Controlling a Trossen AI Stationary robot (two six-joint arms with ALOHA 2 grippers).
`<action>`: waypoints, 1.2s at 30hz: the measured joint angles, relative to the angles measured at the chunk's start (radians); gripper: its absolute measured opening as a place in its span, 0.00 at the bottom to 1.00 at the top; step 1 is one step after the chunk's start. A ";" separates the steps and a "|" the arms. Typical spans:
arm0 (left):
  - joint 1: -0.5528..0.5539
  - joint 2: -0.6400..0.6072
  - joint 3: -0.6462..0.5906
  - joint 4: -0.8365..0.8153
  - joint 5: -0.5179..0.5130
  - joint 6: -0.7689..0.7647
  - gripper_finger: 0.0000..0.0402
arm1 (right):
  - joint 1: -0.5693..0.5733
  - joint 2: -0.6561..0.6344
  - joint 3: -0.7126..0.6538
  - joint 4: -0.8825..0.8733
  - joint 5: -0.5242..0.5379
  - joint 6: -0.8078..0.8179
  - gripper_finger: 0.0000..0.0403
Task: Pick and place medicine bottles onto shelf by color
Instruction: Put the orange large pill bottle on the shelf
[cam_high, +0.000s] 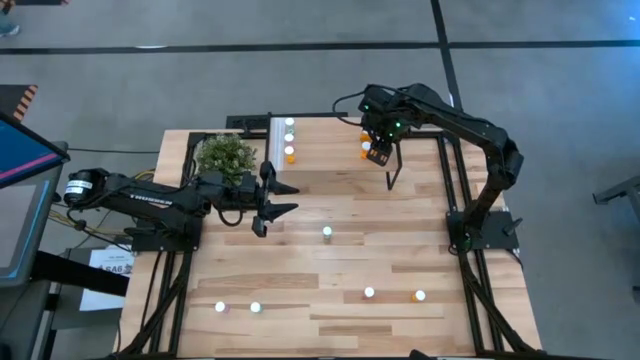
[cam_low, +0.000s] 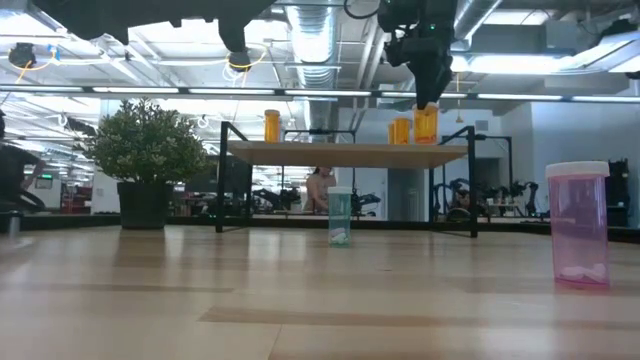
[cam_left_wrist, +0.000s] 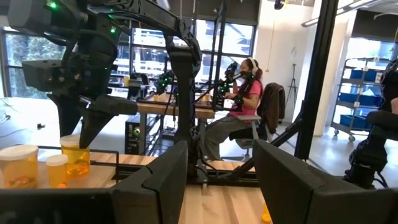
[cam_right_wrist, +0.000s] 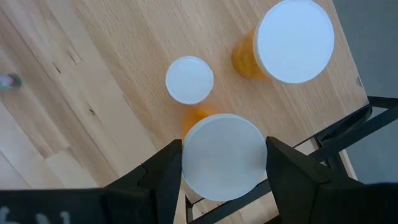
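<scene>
Far across the big wooden table (cam_high: 400, 250), a small light-wood shelf (cam_low: 340, 153) on thin black legs. Over the far right end of that shelf, the right claw (cam_low: 425, 98), clamped from above on a big orange bottle with a wide white cap (cam_right_wrist: 222, 155), one dark finger on each side of the cap. Bottom of this bottle down at the board; hard to tell if resting on it. Just beside it on the same end, a small orange bottle with a white cap (cam_right_wrist: 189, 79) and another big orange bottle with a white cap (cam_right_wrist: 295, 40), both upright. At the far left end of the shelf, a row of white-capped bottles, the nearest one orange, upright too. On the far left of the table, beside the shelf, a bushy green plant in a dark pot (cam_high: 225, 155). Just right of the plant, the left claw (cam_high: 284, 198), hanging over bare wood, fingers apart, nothing between them. In the middle of the table, a little green bottle with a white cap (cam_low: 340, 217), upright and alone. Nearer, on the right, a see-through pink bottle with a white cap (cam_low: 578, 225) and a tiny orange bottle (cam_high: 419, 295) just to its right. Near left, two more white-capped bottles (cam_high: 220, 307), side by side, colours too small to tell. Beyond the table, a seated person in a pink top (cam_left_wrist: 245, 93) at a desk.
</scene>
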 joint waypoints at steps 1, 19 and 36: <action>0.000 0.000 0.000 0.000 0.000 0.000 0.43 | 0.000 0.000 0.000 0.001 0.000 0.000 0.54; 0.000 0.000 0.000 0.000 -0.001 0.000 0.43 | 0.005 0.005 -0.002 0.016 -0.001 0.034 0.60; 0.000 0.000 0.000 0.000 -0.002 0.005 0.43 | -0.002 0.005 -0.073 0.034 -0.004 0.027 0.62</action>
